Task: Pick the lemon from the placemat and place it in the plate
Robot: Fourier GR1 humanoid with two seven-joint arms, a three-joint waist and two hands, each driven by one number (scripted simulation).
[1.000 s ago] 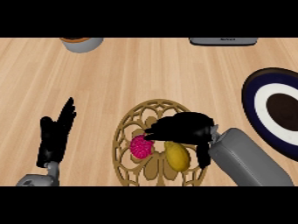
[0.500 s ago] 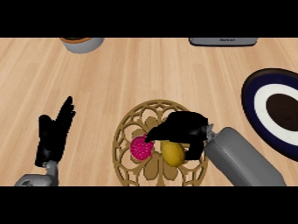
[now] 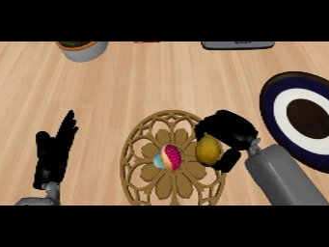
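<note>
The placemat (image 3: 145, 169) served as landmark. On it lay the lemon (image 3: 208, 150) at its right edge, a small cupcake (image 3: 170, 157) left of the lemon. The plate (image 3: 281, 106) sat to the placemat's right, a potted plant far behind-left.

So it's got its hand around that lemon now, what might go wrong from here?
The right hand curls over only part of the lemon, so the lemon might slip as it lifts. The pink and blue cupcake lies right beside the lemon on the placemat, so the fingers could nudge it. The plate is off to the right, so the lemon has to be carried over bare counter.
</note>
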